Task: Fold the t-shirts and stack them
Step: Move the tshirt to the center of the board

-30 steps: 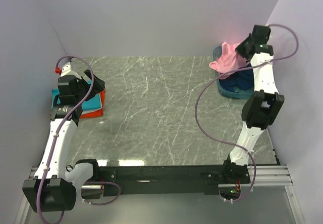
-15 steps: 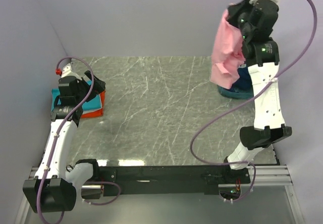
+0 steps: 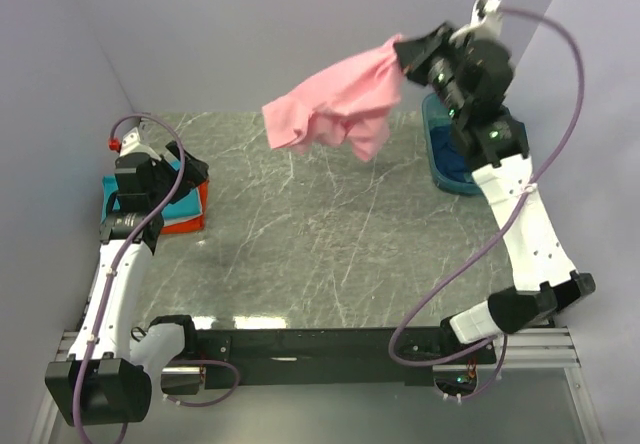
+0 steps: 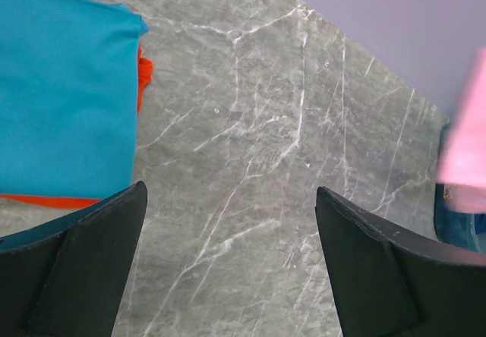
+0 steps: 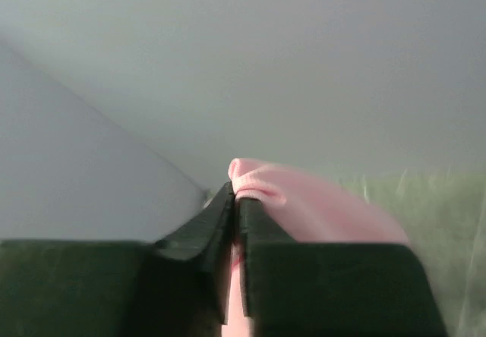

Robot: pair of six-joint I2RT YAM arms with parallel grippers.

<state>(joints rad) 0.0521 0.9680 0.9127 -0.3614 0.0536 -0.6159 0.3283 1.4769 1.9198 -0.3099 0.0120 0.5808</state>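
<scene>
**Tool state.** The right gripper (image 3: 405,52) was clamped on a bunched edge of the pink t-shirt (image 3: 335,114). In the right wrist view its jaws met on a thin pink fold with no visible gap. The left gripper (image 4: 229,200) had its jaws wide apart and empty. It was above the table (image 3: 300,244), just beside the stack at 9 o'clock.

**Location.** The pink t-shirt was airborne toward 1 o'clock, streaming out from the grip toward 9 o'clock and clear of the surface. In the stack, the teal t-shirt (image 4: 61,86) lay on the orange t-shirt (image 4: 144,71). The basin (image 3: 445,184) at 2 o'clock held the dark blue t-shirt (image 3: 465,164).

**Handling.**
- The cloth appeared light and limp, with no stiffness of its own, and it flared freely in the air.
- From a single pinch point it would likely twist and land crumpled.
- It did not look fragile, but a thin fold could slip from smooth pads.
- Which part of the shirt was gripped could not be told.
- For spreading it flat, a hold at two points along one edge, such as both shoulders or both hem corners, would suit better.
</scene>
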